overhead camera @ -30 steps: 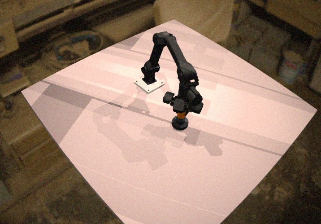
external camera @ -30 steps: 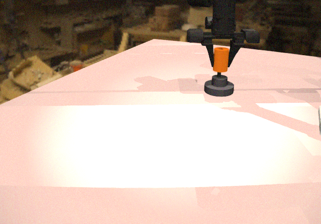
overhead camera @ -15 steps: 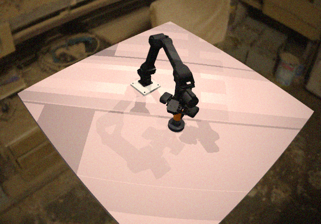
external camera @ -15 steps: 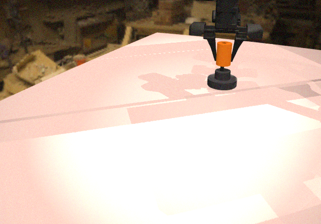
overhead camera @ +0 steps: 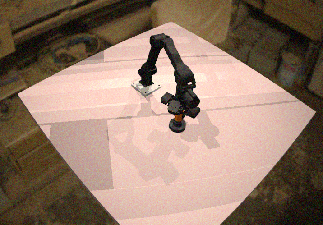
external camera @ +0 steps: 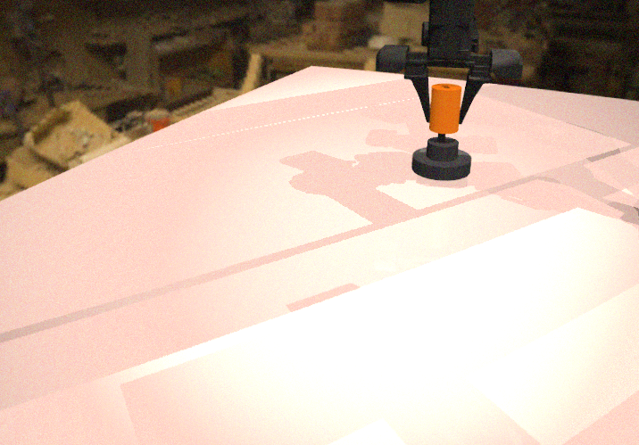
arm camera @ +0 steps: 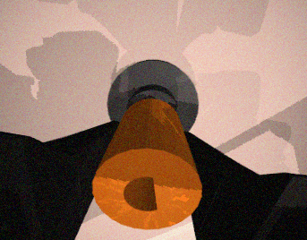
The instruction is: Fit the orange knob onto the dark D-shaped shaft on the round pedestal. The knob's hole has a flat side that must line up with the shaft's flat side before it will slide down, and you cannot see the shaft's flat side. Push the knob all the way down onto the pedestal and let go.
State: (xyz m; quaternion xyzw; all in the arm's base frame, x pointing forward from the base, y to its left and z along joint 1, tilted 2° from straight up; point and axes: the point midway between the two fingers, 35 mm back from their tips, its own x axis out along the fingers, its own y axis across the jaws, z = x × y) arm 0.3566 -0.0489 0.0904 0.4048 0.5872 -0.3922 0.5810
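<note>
The orange knob point(external camera: 444, 108) is a plain upright cylinder in the upper right of the exterior view, directly above the round dark pedestal point(external camera: 441, 165), with a short stretch of dark shaft point(external camera: 441, 135) visible between them. From the wrist view, its near end face shows a D-shaped hole point(arm camera: 140, 193), flat side facing right.

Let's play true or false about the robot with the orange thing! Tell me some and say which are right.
1. The black gripper is squeezing the orange cylinder knob. True.
2. The knob is pushed all the way down onto the dark round pedestal. False: a bit of thin dark shaft shows under it.
3. The knob lies on its side on the pink table. False: it stands upright over the pedestal.
4. The hole in the knob's top has one flat side. True.
</note>
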